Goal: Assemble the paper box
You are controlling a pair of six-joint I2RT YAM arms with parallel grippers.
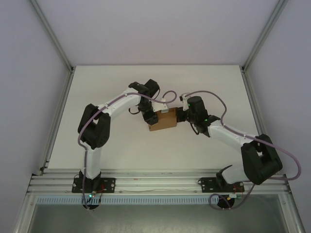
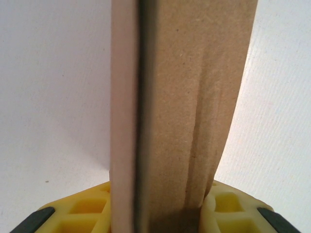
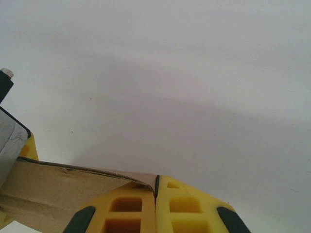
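Nearest the camera, the left arm [image 1: 95,128] and right arm [image 1: 243,141] reach in toward the paper box [image 1: 163,119], a brown cardboard piece held between them over the white bench [image 1: 121,82]. On the box's left side, the left pincer [image 1: 148,116] is clamped on it. The left wrist view shows the cardboard standing upright between the yellow fingers [image 2: 82,216], with a dark seam running up its face. On the box's right side, the right pincer [image 1: 181,116] is closed on a thin flap, the cardboard edge caught between its pressed fingertips in the right wrist view. Beyond the box, the bench runs back to the enclosure's far wall [image 1: 155,29].
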